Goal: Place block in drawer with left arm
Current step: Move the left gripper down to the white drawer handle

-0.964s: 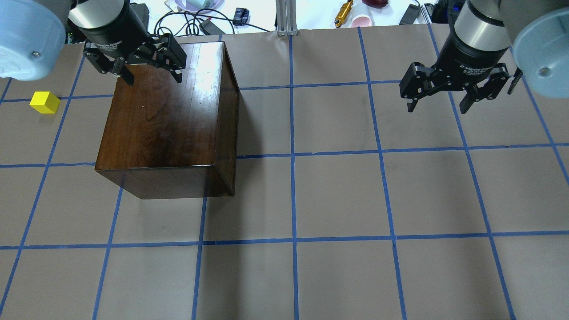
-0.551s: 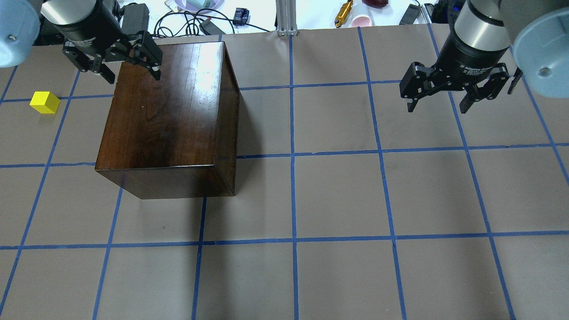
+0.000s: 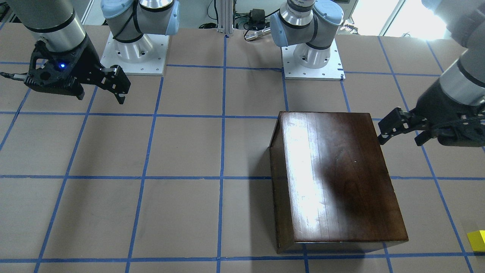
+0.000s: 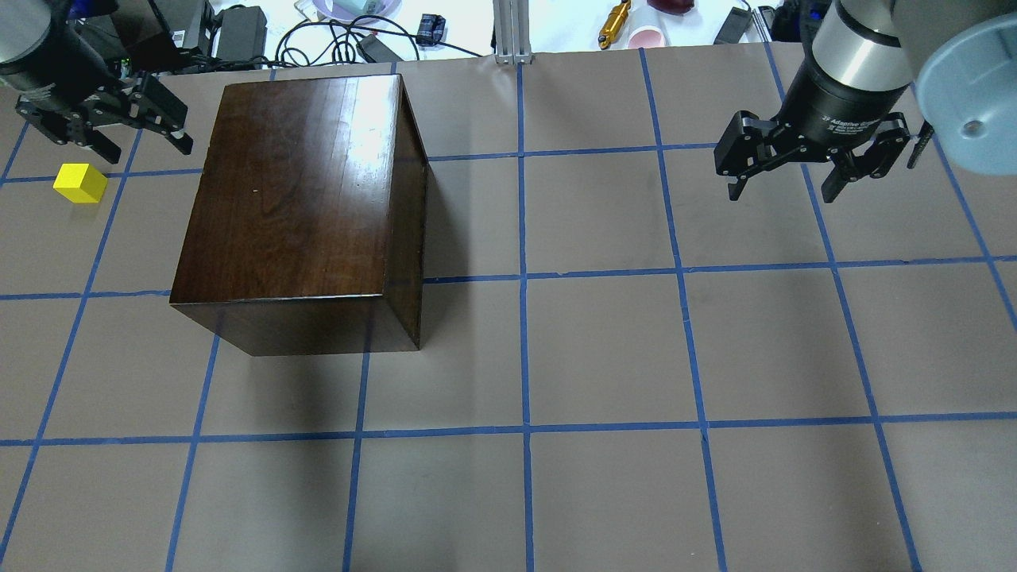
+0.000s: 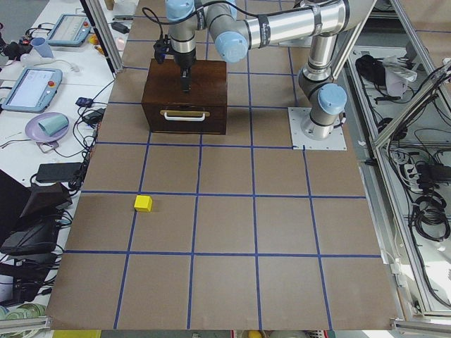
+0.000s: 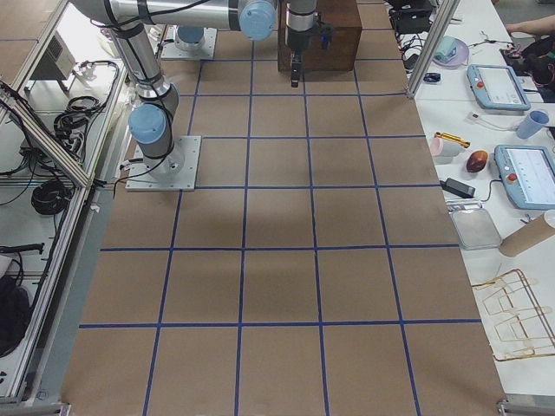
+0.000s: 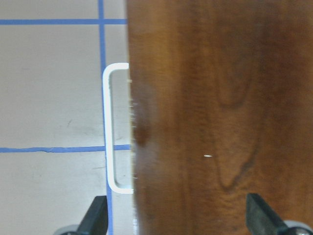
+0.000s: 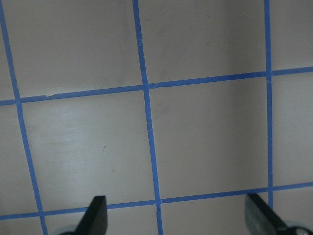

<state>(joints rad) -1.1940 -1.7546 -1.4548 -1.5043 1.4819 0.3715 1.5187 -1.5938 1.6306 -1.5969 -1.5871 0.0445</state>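
Note:
The yellow block (image 4: 79,183) lies on the table left of the dark-brown box (image 4: 302,206); it also shows in the front view (image 3: 477,240) and the left side view (image 5: 143,203). The drawer (image 5: 184,115) is shut in the box's left face, and its pale handle (image 7: 111,127) sticks out. My left gripper (image 4: 145,151) is open and empty. It hovers by the box's far-left corner, beyond and to the right of the block. My right gripper (image 4: 783,195) is open and empty above bare table at the far right.
Cables, a cup and tools (image 4: 628,24) lie beyond the table's far edge. The two arm bases (image 3: 312,57) stand on the robot's side. Blue tape lines grid the brown table (image 4: 604,349).
My left gripper has moved left, off the box's far-left top corner to beyond its left edge, nearer the block. It stays open. The right arm has not moved.

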